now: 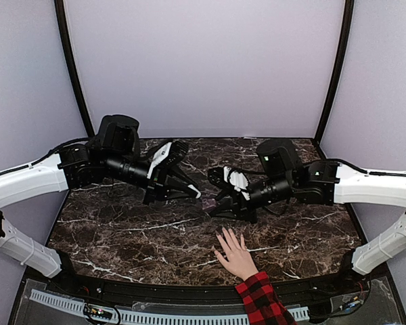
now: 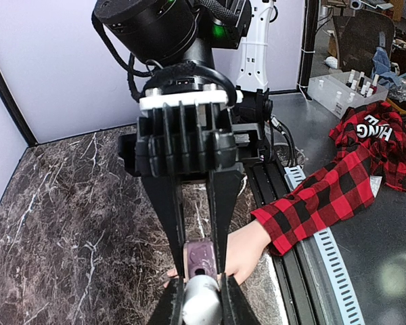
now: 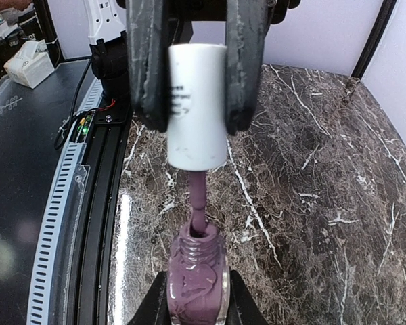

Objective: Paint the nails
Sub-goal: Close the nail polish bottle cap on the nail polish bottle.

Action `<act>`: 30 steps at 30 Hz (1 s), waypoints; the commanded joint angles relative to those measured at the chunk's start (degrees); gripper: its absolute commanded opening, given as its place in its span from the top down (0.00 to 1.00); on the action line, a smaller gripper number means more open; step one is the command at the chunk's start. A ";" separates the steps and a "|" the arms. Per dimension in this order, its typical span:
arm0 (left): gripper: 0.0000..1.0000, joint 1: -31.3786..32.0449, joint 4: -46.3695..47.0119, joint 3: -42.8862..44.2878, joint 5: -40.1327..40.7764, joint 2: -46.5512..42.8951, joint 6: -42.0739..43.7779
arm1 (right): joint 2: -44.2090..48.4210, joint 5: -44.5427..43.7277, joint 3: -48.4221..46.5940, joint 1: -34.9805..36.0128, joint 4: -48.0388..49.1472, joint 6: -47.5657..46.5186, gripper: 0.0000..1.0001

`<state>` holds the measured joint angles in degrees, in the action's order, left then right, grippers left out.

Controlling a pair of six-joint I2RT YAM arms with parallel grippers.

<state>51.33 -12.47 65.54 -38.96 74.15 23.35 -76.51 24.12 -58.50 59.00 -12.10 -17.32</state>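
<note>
The brush (image 3: 197, 203) stands in the bottle (image 3: 196, 288), behind the nails (image 1: 227, 233) on the table (image 1: 122, 230).

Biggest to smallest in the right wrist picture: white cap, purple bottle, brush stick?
1. white cap, but it is nearest the camera.
2. purple bottle, partly cut off below, so those two are unsure.
3. brush stick, clearly smallest.

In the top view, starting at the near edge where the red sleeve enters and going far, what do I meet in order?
First the red plaid sleeve, then the hand, the right gripper, the far wall.
</note>
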 commanded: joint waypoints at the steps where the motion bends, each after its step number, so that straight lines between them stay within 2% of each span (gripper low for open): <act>1: 1.00 0.38 0.04 1.52 -0.40 -0.14 0.18 | -0.54 -0.45 -2.13 1.10 1.32 -0.25 1.00; 20: 1.00 0.40 -1.45 1.52 0.25 0.07 1.28 | 0.77 -0.72 -1.47 1.33 1.94 -0.12 1.00; 30: 1.00 0.57 -1.45 1.51 -2.02 0.09 1.44 | 0.48 -1.18 -1.71 1.27 2.36 0.45 1.00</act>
<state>51.35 -13.47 65.54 -39.42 74.37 23.81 -76.93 23.53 -58.52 59.64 -12.49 -17.30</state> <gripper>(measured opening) 0.160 0.204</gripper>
